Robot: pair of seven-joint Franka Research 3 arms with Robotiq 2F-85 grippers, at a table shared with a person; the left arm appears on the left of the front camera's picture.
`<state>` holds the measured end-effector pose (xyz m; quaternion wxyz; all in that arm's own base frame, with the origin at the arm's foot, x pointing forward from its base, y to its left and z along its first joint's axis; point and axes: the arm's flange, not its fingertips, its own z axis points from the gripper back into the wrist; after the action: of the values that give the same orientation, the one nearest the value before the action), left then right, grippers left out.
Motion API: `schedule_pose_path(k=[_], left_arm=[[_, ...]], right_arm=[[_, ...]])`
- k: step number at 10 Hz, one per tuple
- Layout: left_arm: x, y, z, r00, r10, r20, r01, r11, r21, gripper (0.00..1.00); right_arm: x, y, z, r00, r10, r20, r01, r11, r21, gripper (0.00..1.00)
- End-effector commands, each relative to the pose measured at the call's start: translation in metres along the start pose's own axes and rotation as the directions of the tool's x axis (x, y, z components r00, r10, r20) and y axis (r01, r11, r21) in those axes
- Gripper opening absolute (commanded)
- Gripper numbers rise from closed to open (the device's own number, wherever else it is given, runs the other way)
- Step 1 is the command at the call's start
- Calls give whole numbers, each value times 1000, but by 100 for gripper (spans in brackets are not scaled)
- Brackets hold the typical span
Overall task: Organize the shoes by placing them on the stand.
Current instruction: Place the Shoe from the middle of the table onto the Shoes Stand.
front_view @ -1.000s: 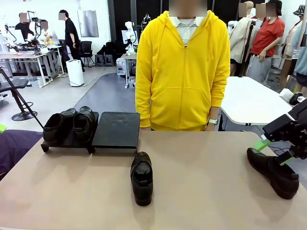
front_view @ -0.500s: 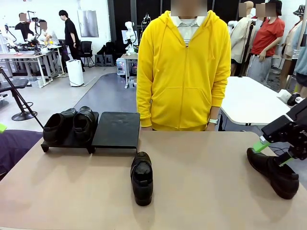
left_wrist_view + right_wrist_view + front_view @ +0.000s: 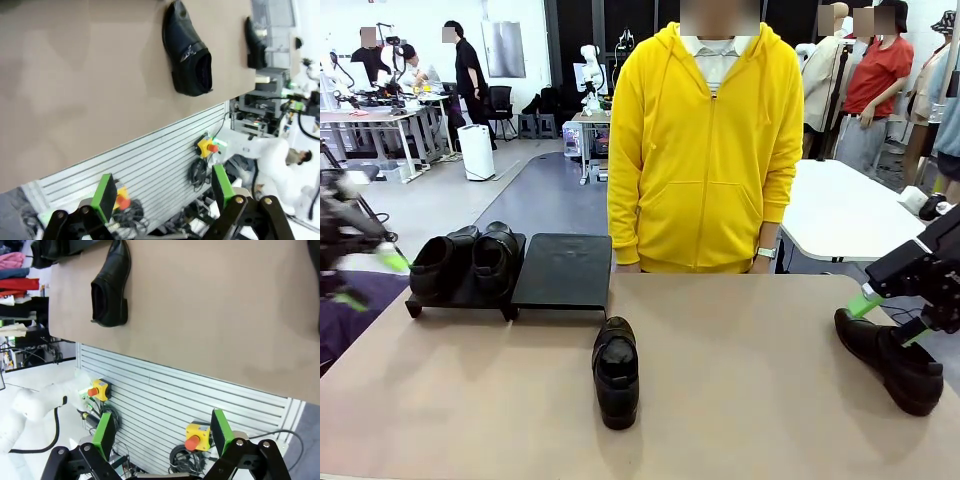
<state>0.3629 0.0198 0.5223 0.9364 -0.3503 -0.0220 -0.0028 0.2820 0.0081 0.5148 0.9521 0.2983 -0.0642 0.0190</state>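
Note:
Two glossy black shoes [image 3: 433,263] [image 3: 496,254] sit side by side on the left section of the black stand [image 3: 565,272]; its right section is bare. A third shoe [image 3: 616,372] [image 3: 189,52] [image 3: 111,285] lies mid-table, toe away from me. The fourth shoe [image 3: 890,362] [image 3: 255,42] rests at the table's right edge. My right gripper [image 3: 890,318] [image 3: 162,432] hangs open well above table height, holding nothing. My left gripper [image 3: 368,280] [image 3: 164,190], blurred, is open off the table's left edge, beside the stand.
A person in a yellow hoodie [image 3: 705,150] stands at the far edge of the beige table [image 3: 740,400], hands down. Purple cloth [image 3: 340,310] lies off the left corner. A white table [image 3: 840,210] stands behind at right.
My left gripper has swung into the front view at the left edge, blurred with motion. The right gripper and all the shoes have stayed put.

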Motion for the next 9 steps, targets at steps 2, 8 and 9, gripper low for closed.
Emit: schedule_pose_path(k=[2,8,9], left_arm=[[70,-108,-112,984,176,4,-174,970,169,98],[84,-245,-322,987,74,-142,1,883,470,98],[82,-250,-340,986,91,-140,-12,874,487,98]], right_arm=[[1,1,1,1000,23,3,-24,999,28,100],[1,1,1,1000,23,3,-24,999,28,100],[1,1,1,1000,23,3,-24,999,28,100]])
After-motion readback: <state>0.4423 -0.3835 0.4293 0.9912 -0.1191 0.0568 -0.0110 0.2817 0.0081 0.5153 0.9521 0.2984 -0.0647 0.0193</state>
